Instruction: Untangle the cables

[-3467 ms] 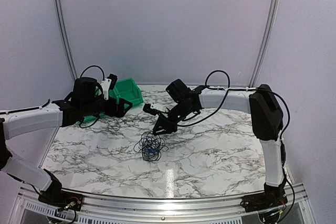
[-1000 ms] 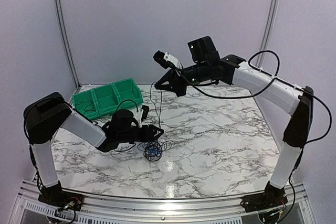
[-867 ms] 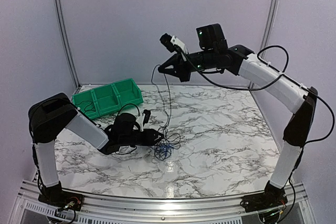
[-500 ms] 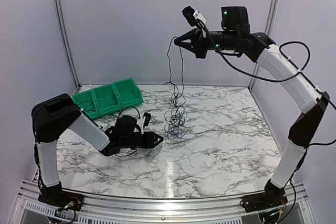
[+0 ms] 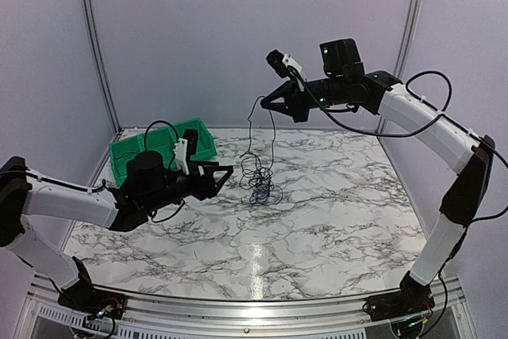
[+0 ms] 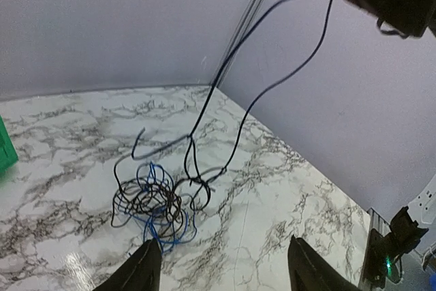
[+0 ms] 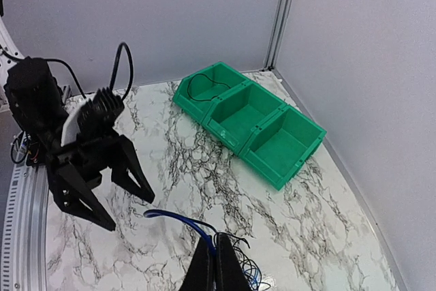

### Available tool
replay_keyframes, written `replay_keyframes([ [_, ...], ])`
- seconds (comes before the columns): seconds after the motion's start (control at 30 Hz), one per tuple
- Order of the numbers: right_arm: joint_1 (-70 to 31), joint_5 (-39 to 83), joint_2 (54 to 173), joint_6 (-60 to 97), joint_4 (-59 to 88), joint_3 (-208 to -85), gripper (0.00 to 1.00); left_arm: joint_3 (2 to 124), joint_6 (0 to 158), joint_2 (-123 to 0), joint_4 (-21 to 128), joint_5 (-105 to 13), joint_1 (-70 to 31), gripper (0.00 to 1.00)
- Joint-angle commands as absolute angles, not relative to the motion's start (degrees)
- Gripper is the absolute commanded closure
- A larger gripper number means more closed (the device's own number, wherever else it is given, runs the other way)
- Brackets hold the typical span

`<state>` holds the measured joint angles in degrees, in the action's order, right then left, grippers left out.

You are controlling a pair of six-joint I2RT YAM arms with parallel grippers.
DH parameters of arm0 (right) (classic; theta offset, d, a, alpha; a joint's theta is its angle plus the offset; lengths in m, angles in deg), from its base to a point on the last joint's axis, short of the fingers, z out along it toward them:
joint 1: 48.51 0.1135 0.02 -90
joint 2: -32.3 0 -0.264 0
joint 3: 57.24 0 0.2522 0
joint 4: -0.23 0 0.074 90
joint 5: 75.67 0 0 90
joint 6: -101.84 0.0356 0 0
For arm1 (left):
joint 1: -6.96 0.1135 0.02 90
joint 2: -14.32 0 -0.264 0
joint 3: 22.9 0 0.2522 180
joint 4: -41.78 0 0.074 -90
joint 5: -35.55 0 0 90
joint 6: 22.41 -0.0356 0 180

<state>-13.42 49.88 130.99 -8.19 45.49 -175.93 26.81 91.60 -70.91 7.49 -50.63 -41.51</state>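
The cables (image 5: 259, 180) are a loose tangle of thin black and blue wires hanging from two long strands. My right gripper (image 5: 267, 105), high over the back of the table, is shut on those strands; in the right wrist view a blue wire (image 7: 178, 220) runs into the closed right gripper (image 7: 218, 264). I cannot tell whether the tangle's lower end touches the marble. My left gripper (image 5: 225, 176) hovers just left of the tangle, open and empty. From the left wrist, the tangle (image 6: 153, 199) lies ahead of the open left gripper (image 6: 225, 270), nearer the left finger.
A green three-compartment bin (image 5: 163, 145) stands at the back left, with a thin black wire (image 7: 204, 86) in one end compartment (image 7: 208, 92). The marble table (image 5: 333, 212) is walled by lilac panels (image 5: 254, 29).
My right gripper has carried the strands high, lifting the tangle off the table, then dropped somewhat. The left arm has let go, pulled back left, risen and opened wider.
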Motion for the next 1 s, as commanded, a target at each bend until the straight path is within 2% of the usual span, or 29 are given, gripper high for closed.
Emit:
replay_keyframes([
  [0.0,-12.9,52.5,129.2,-7.4,43.1,-173.5,1.0,30.6,84.0,-67.3,10.8,-53.8,-41.6,0.33],
  [0.23,-10.8,52.5,129.5,-8.0,42.9,-171.4,1.0,41.1,76.3,-69.4,18.5,-51.9,-41.6,0.31],
  [0.4,-9.6,52.0,129.7,-8.1,42.9,-171.1,1.0,48.0,71.8,-73.1,25.1,-47.6,-41.6,0.38],
  [0.53,-9.0,51.6,129.8,-8.3,43.2,-171.0,1.0,50.2,71.4,-74.6,25.5,-48.5,-41.6,0.44],
  [0.7,-8.8,52.4,130.0,-8.6,43.2,-170.1,1.0,52.5,70.0,-75.9,25.5,-53.6,-41.7,0.64],
  [0.73,-8.9,52.5,130.0,-8.6,42.9,-169.5,1.0,52.8,69.8,-75.7,25.5,-55.0,-41.6,0.71],
  [0.8,-9.1,51.9,130.2,-8.5,41.4,-167.8,1.0,52.9,70.3,-74.6,26.0,-59.6,-41.7,0.96],
  [0.83,-9.4,51.2,130.3,-8.1,40.4,-166.7,0.96,52.6,70.8,-73.6,26.4,-61.9,-41.6,1.0],
  [0.97,-10.6,47.2,131.0,-7.2,34.8,-160.8,0.7,50.8,72.7,-69.6,31.8,-68.0,-41.7,1.0],
])
